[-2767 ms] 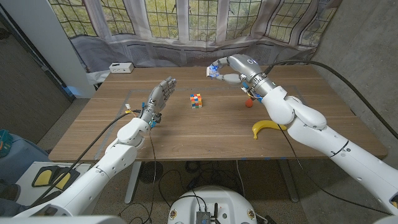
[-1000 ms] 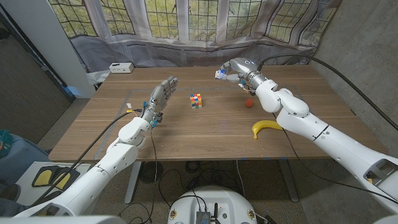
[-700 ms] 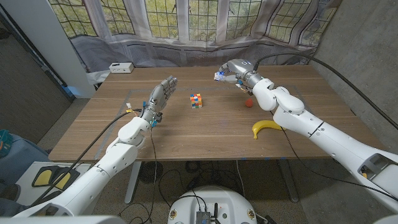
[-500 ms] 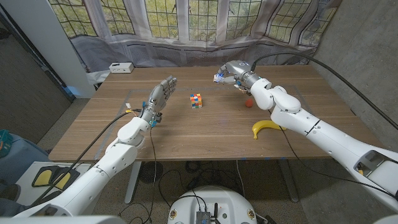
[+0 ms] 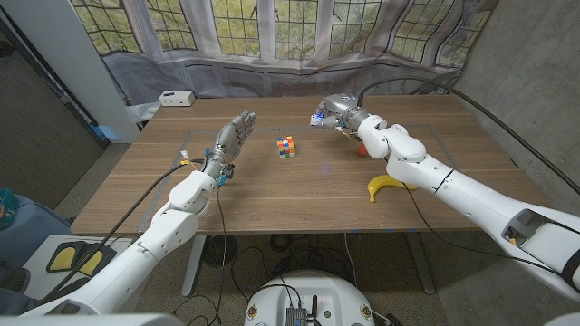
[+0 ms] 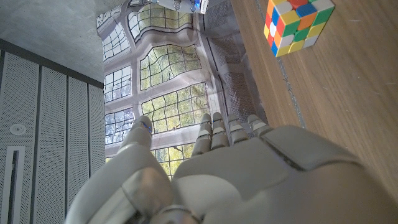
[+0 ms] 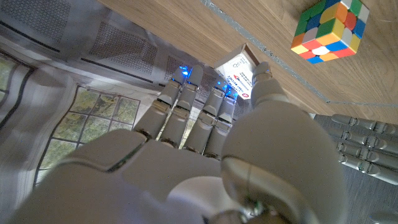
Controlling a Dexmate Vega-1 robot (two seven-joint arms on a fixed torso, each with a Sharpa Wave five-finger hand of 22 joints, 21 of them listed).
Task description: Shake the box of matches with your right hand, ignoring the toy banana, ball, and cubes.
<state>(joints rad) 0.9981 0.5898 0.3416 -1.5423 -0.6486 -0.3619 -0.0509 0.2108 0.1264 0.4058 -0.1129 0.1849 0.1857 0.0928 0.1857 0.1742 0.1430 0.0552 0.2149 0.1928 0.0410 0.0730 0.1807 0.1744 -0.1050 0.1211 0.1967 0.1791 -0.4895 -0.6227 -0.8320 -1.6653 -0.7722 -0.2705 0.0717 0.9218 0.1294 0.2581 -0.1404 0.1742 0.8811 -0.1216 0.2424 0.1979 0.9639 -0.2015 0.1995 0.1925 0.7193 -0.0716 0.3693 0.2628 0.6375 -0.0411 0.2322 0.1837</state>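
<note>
Two arms reach out over the wooden table (image 5: 272, 199) from the robot's side. Right arm is stretched far forward and inward, forearm angled toward the table's far middle. Right hand (image 5: 333, 112) is held above the tabletop near the far edge, fingers curled round the box of matches (image 5: 318, 118), which pokes out on the side facing the robot's left. Right wrist view confirms the grip: fingers (image 7: 186, 118) on one side, thumb on the other, the white box end (image 7: 237, 71) with red and blue print showing between them. Box is off the table, in the hand.

Left arm is bent at the elbow, forearm rising from the near left. Left hand (image 5: 230, 141) stands up on its edge above the table, fingers straight and slightly apart, holding nothing. Left wrist view shows the palm side of that hand (image 6: 249, 174) with fingertips extended toward the windows.

Multicoloured cube (image 5: 286, 146) sits on the table between the two hands, nearer the right one; also seen at (image 6: 297, 25) and (image 7: 329, 31). Red ball (image 5: 362, 149) lies just beside the right forearm, partly hidden by it. Toy banana (image 5: 388, 186) lies close under the right upper arm, nearer the robot. White small box (image 5: 176, 98) rests at the far left corner.
</note>
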